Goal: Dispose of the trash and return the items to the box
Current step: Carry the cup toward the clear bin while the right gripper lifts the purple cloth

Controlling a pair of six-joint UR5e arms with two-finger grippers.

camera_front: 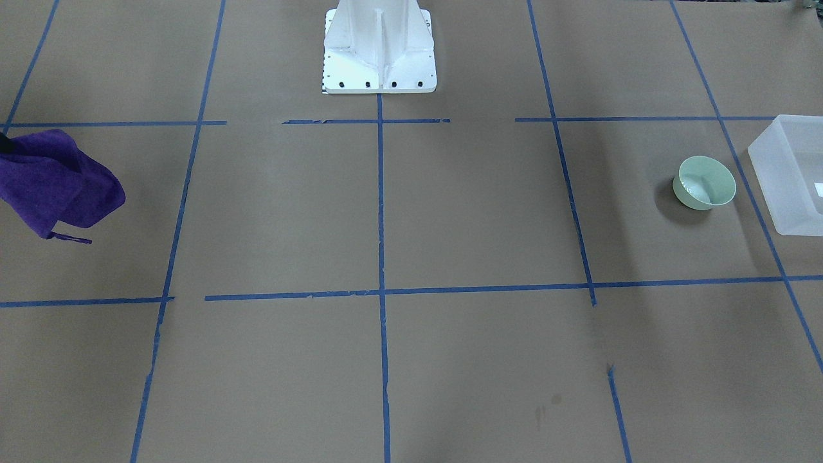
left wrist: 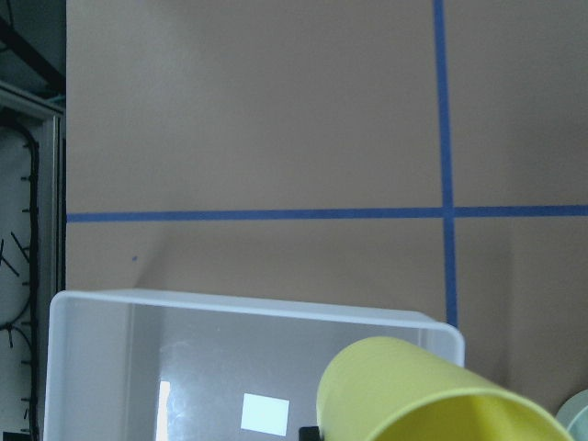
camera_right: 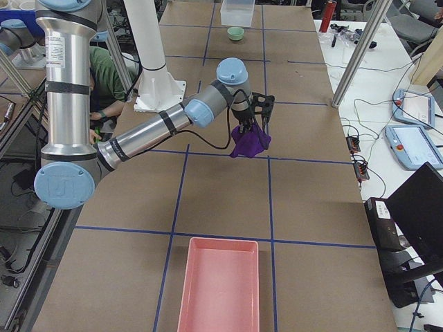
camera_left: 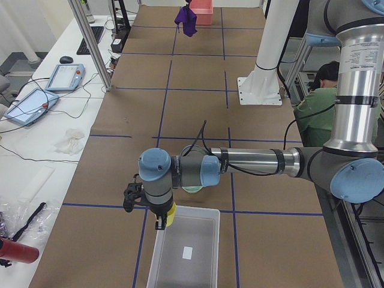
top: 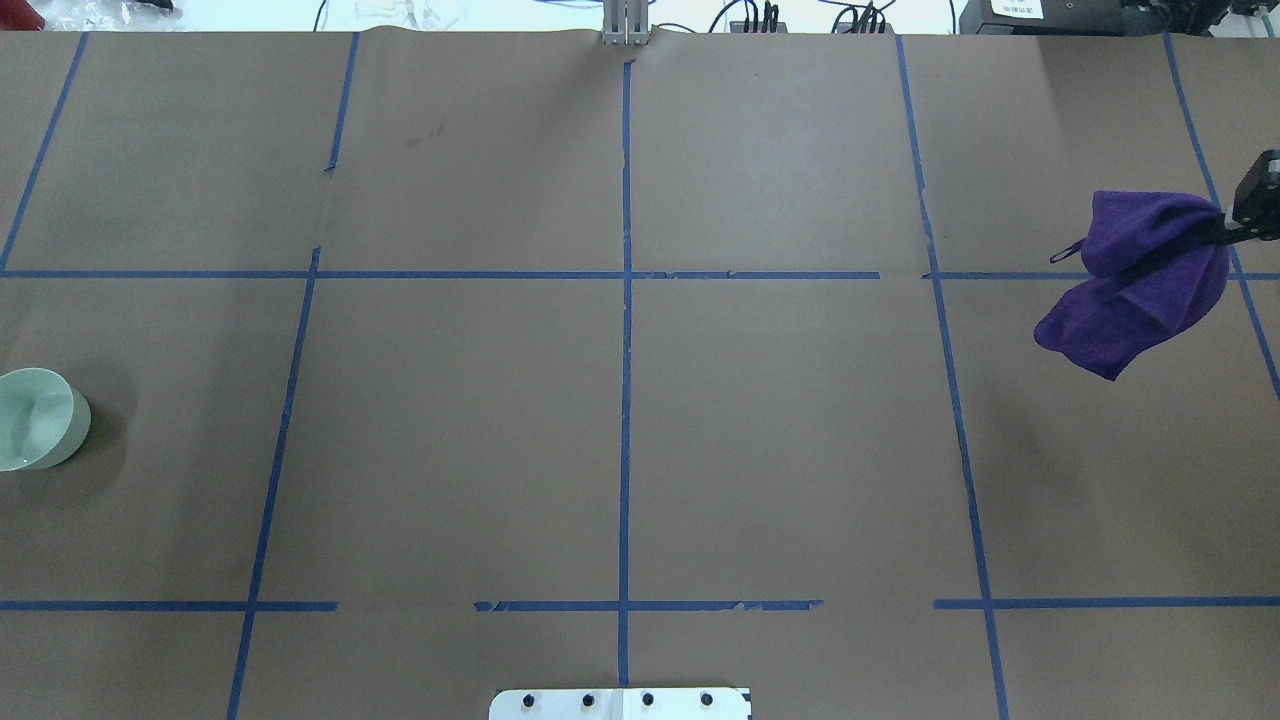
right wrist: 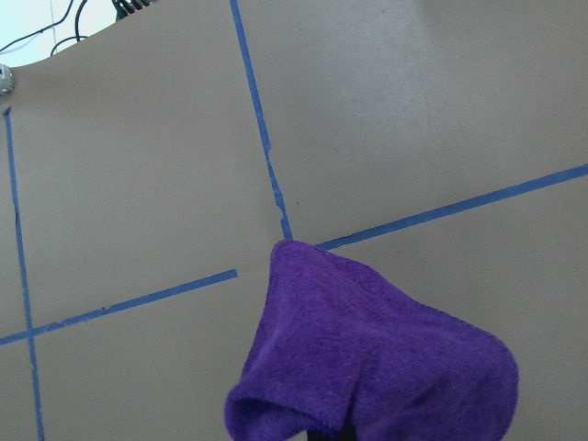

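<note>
Brown-paper tabletop (camera_front: 450,212), blue tape grid (camera_front: 380,193). At robot's left end, left pincer (camera_left: 161,223) closed on yellow cup (left wrist: 413,395), cup aloft and tilted over corner rim of box (left wrist: 248,308). Box interior lies just beyond cup, long axis crosswise to forearm. Forearm level, wrist bent down. Likely needs short shift inward before release. Just beside box on tabletop: mint bowl (camera_front: 705,182). Well apart, right pincer (top: 1222,230) clamps purple cloth (top: 1140,290) in air.

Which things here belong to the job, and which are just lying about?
Job: yellow cup in left claw, mint bowl, translucent box, probably purple cloth in right claw.
Lying about: pendants, red canister, crumpled plastic on the side bench.
</note>
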